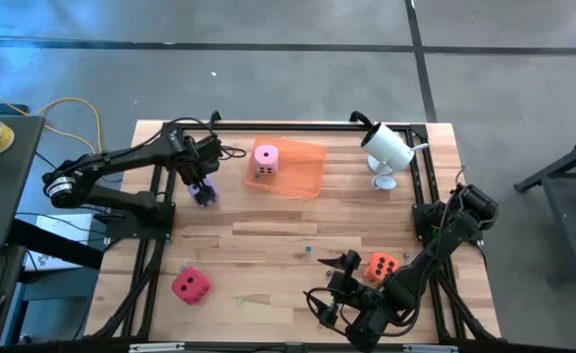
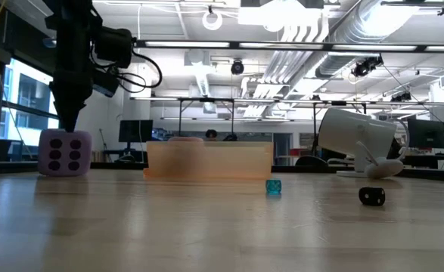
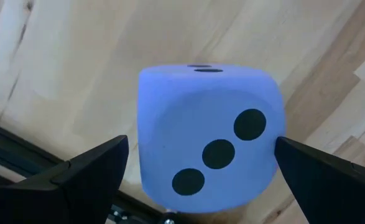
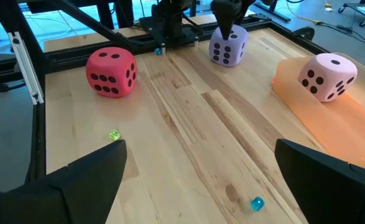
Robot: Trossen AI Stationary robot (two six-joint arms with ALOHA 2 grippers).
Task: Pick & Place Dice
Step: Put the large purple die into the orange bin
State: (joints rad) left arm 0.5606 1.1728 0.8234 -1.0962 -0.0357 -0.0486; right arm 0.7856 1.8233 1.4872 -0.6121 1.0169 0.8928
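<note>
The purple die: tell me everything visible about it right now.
The purple die is a soft-looking lavender cube with rounded corners and dark pips; three run diagonally on its top face, six show on a side. It sits upright on the wooden table, left of the orange tray. The left end effector hangs open over it, fingers either side.

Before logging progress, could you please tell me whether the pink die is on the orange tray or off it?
On it: the pink die rests on the orange tray near its left end.

Around your wooden surface (image 1: 268, 245) lies grey concrete floor (image 1: 268, 78). Beyond it, you face a workshop: windows (image 2: 17, 106) at nine o'clock, ceiling ducts (image 2: 358, 30) at twelve, monitors (image 2: 135, 130) behind.
</note>
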